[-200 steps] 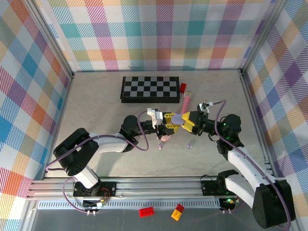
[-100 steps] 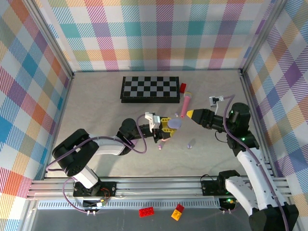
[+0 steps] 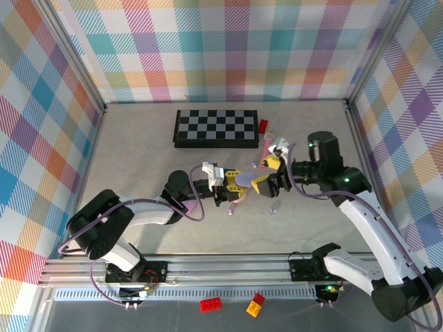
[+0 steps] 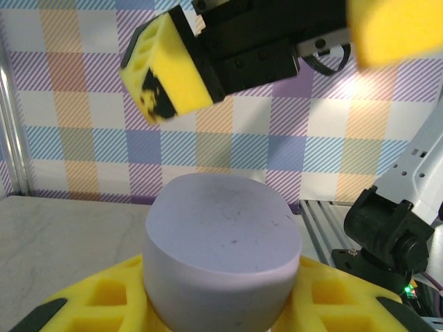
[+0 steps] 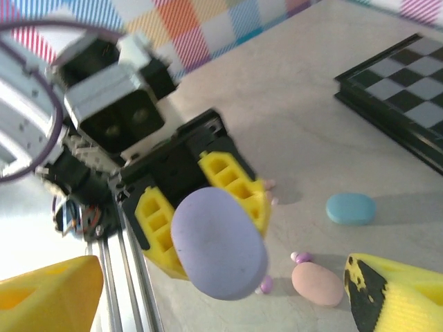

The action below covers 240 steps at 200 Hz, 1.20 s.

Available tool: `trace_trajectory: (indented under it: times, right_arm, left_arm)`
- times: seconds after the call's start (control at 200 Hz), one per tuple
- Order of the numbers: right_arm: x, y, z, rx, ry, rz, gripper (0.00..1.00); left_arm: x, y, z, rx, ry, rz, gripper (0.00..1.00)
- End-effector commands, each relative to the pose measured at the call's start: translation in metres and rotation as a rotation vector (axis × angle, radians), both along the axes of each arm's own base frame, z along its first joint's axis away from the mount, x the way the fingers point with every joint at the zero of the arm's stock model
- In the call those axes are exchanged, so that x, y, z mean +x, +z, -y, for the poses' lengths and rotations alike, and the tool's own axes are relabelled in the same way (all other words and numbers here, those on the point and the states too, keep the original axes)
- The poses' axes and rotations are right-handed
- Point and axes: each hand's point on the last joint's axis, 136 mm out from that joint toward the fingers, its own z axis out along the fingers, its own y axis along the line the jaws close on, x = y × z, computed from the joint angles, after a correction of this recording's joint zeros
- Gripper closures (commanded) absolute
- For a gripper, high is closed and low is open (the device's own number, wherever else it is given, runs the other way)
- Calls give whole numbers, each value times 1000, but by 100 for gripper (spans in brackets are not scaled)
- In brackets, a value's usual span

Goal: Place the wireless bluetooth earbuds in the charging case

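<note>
- Nearest, in front of the rail at six o'clock, lie a red brick (image 3: pixel 211 303) and a yellow-and-red brick (image 3: pixel 255 305).
- On the table, a loose lilac earbud (image 3: pixel 272 209) lies at about five o'clock of the two grippers, touched by neither.
- The left gripper (image 3: pixel 239 184) reaches toward three o'clock and is clamped on the lilac case (image 3: pixel 243 180). Its yellow fingers (image 5: pixel 232 181) press the case from both sides and hold it off the table.
- The right gripper (image 3: pixel 268 174) sits just at three o'clock of that case. Its jaws are spread wide and its yellow fingers (image 4: pixel 169 69) touch nothing.
- In the right wrist view, a pink case (image 5: pixel 317 283) and a teal case (image 5: pixel 351 208) lie on the table past the held case, the teal one on the chessboard side. Two more earbuds (image 5: pixel 301 257) lie just beside the pink case.
- A pink stick (image 3: pixel 266 145) lies at twelve o'clock of the right gripper, partly hidden by it.
- Farthest, at eleven o'clock, is the chessboard (image 3: pixel 216 128), with a small red block (image 3: pixel 263 125) at its three o'clock end.
</note>
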Motion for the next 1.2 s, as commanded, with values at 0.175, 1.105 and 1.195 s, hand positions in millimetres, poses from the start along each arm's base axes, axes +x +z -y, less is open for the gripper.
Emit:
trace_trajectory:
  times: [0.175, 1.105, 1.195]
  right_arm:
    - [5, -22, -19, -124, 76, 113, 9]
    - [39, 11, -7, -51, -149, 220, 8]
    - [40, 18, -3, -21, -176, 205, 8]
  left_arm:
    - [-10, 13, -7, -33, -45, 38, 68]
    - [-8, 9, -9, -18, -38, 19, 68]
    - [-8, 10, -9, -20, -36, 21, 68]
